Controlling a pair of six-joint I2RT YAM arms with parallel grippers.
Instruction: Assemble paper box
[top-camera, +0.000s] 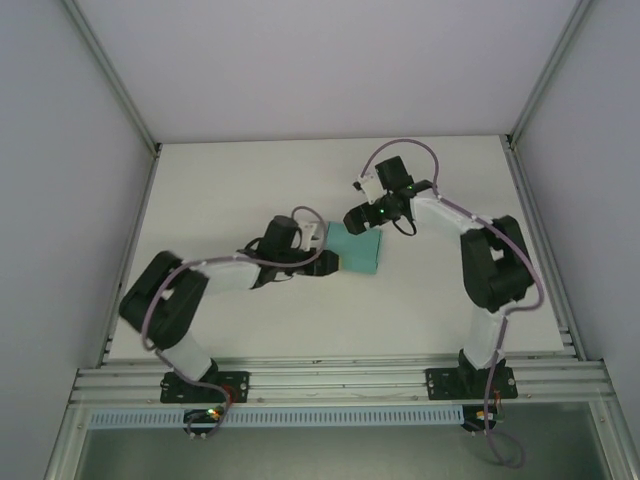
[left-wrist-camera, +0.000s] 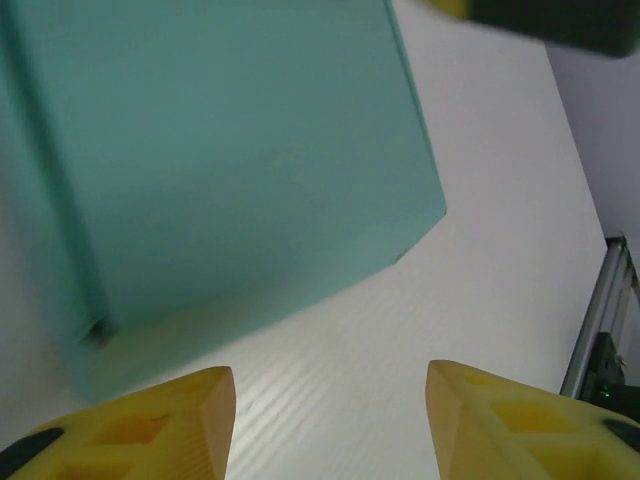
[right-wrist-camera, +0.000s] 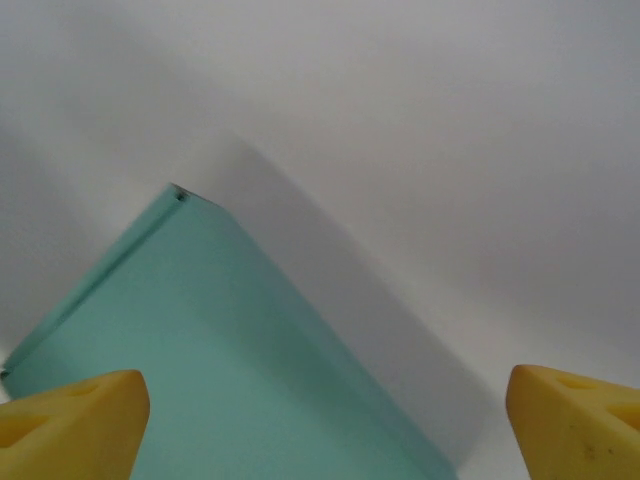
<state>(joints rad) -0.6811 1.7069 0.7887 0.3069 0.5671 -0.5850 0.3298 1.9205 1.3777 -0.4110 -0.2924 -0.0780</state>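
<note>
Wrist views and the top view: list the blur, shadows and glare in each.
Left wrist: the paper box is soft at its left edge, throws a faint shadow on the table, and a dark shape at top right is smeared. Right wrist: the box drops a broad, soft-edged shadow to its right; yellow fingers slightly soft. Top external: even light, no glare, moving arms blurred.

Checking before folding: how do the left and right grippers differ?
The left gripper holds its fingers closer together; the right gripper spreads them wider. The left gripper sits left of the paper box, the right gripper beyond it. Both have open yellow fingers.
</note>
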